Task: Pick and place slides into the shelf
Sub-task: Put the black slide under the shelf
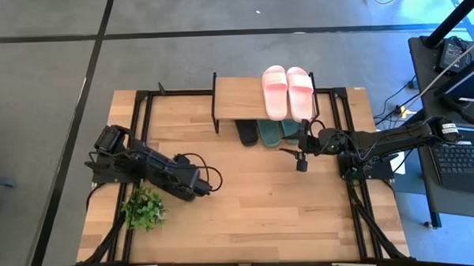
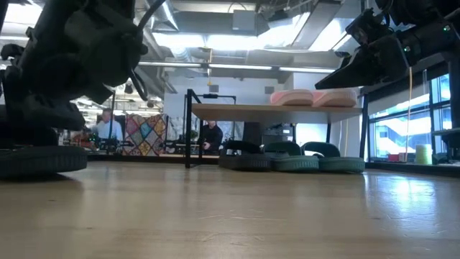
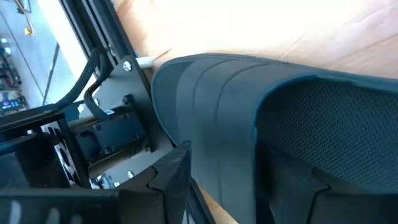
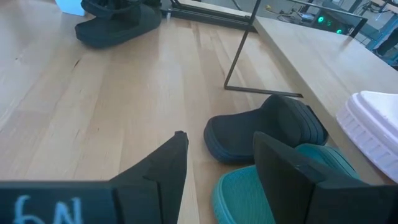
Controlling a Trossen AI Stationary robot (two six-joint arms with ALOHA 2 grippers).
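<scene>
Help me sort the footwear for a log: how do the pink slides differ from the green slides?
The pink slides lie on the shelf's top board; the green slides sit on the tabletop beneath it. The pink pair shows whole from above; the green pair is half hidden under the board. Pink is pale, green dark. Both pairs lie side by side.

The middle of the surface [image 1: 255,195] is lying bare in front of the shelf [image 1: 237,97]. Under its board, a black slide [image 1: 246,133] and green slides [image 1: 270,132] are filling the right part, leaving the left part open. Pink slides [image 1: 287,91] are covering the board's right half. A plant [image 1: 143,207] is blocking the near-left corner.
</scene>
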